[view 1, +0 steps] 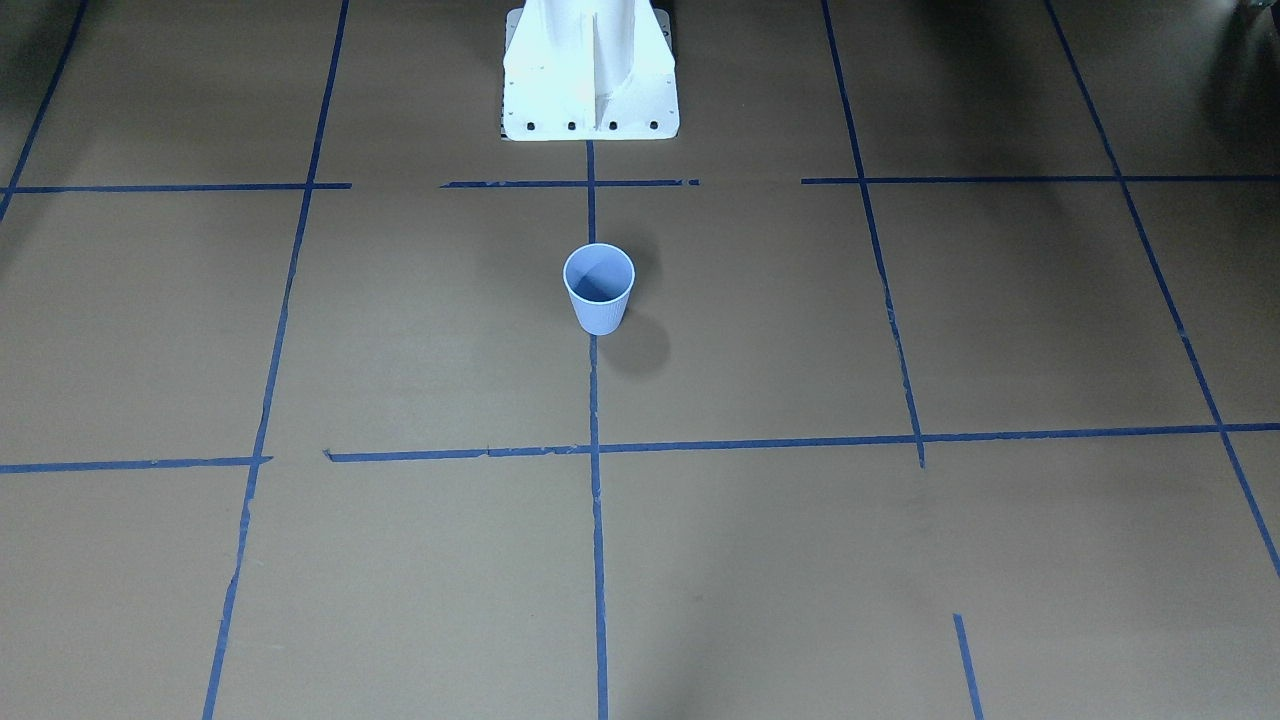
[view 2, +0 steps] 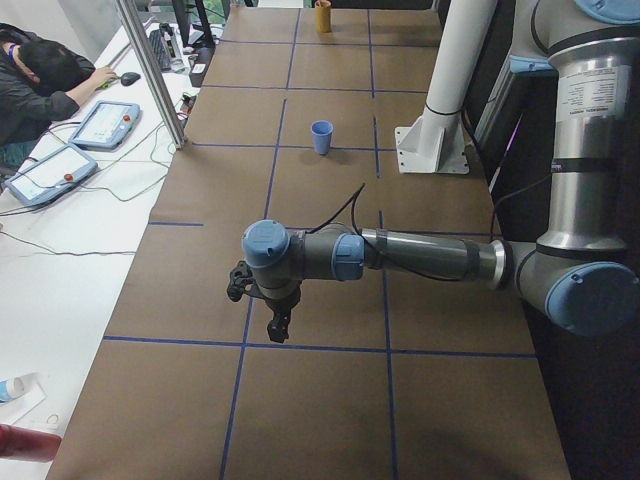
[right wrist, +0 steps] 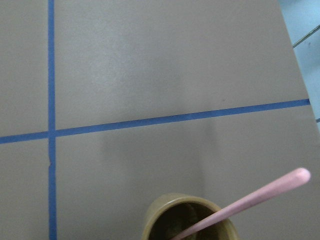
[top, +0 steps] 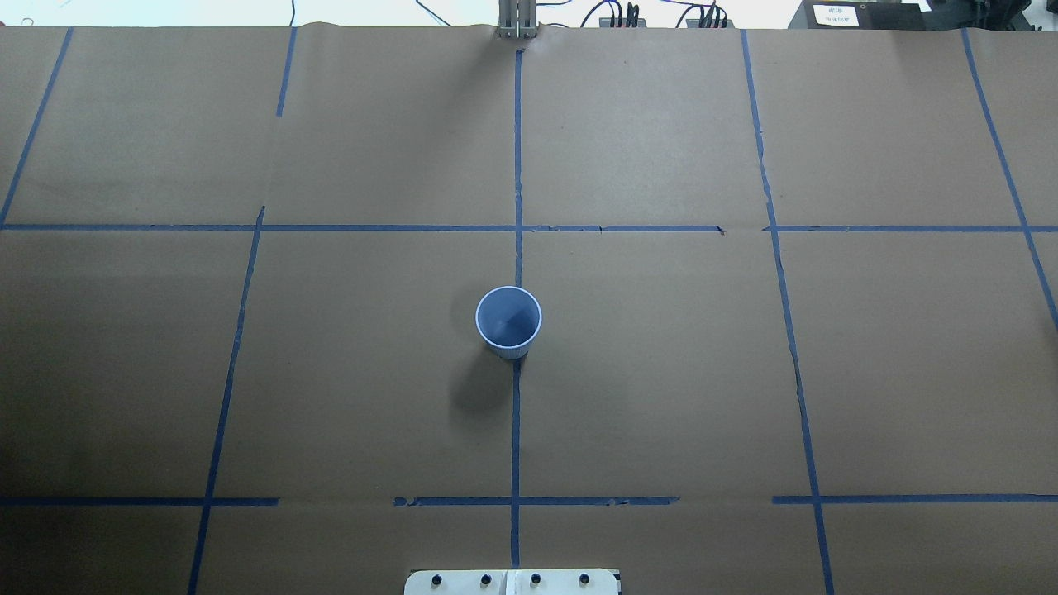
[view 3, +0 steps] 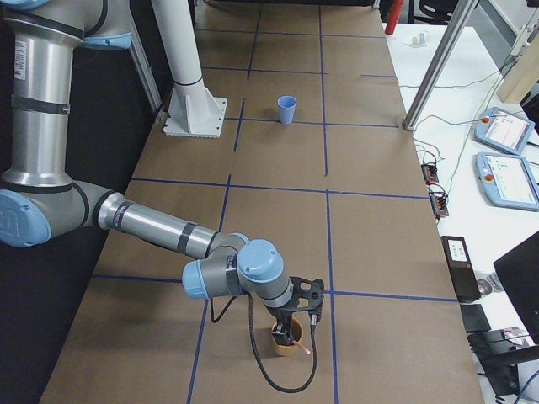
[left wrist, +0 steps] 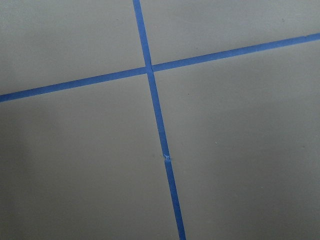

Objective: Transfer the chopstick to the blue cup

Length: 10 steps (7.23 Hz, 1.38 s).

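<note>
The light-blue cup (view 1: 599, 288) stands upright and empty at the table's middle on the centre tape line; it also shows in the overhead view (top: 508, 321) and both side views (view 2: 321, 136) (view 3: 287, 109). A pale pink chopstick (right wrist: 245, 202) leans in a brown cup (right wrist: 187, 220) at the table's right end, its top sticking out past the rim (view 3: 301, 343). My right gripper (view 3: 286, 326) hangs right over that brown cup (view 3: 286, 345); it is open. My left gripper (view 2: 275, 325) hovers over bare table at the left end; it is open.
The white pedestal base (view 1: 590, 90) stands at the robot's side of the table. A metal post (view 2: 150, 70), teach pendants (view 2: 105, 125) and a seated person (view 2: 40, 80) are beyond the operators' edge. Blue tape lines (top: 517, 413) cross the brown paper.
</note>
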### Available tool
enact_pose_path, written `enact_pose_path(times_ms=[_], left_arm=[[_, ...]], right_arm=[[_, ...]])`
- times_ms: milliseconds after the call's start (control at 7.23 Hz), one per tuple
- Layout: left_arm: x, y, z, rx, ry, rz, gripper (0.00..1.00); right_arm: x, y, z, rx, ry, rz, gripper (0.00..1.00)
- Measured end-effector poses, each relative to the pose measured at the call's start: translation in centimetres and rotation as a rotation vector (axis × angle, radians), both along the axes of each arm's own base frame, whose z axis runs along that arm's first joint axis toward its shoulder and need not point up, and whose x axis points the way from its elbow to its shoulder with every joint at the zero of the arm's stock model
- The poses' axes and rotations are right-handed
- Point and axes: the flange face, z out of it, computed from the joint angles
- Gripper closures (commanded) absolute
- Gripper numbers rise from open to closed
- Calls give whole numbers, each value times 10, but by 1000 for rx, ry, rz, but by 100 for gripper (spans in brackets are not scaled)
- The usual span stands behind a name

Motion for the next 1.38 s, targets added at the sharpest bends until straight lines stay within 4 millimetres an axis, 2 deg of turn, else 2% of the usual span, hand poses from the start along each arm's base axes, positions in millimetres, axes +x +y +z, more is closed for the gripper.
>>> enact_pose_path(times_ms=[277,415,553,692,830,969,1384], left_arm=[[0,3,-3,6,0,0,0],[0,3,-3,7,0,0,0],[0,3,-4,7,0,0,0],[0,4,-3,6,0,0,0],[0,5,-3,6,0,0,0],[0,6,-3,7,0,0,0],[-1,14,-8,16,2,0,0]], right_arm=[[4,-10,24,-4,31,26,5],[5,-14,27,-4,35,28,27],[6,-19,29,-4,36,29,63],[6,-22,30,-5,35,29,83],[7,-25,30,-4,34,29,93],[8,-26,28,-1,34,32,99],[29,-27,16,26,24,71,100]])
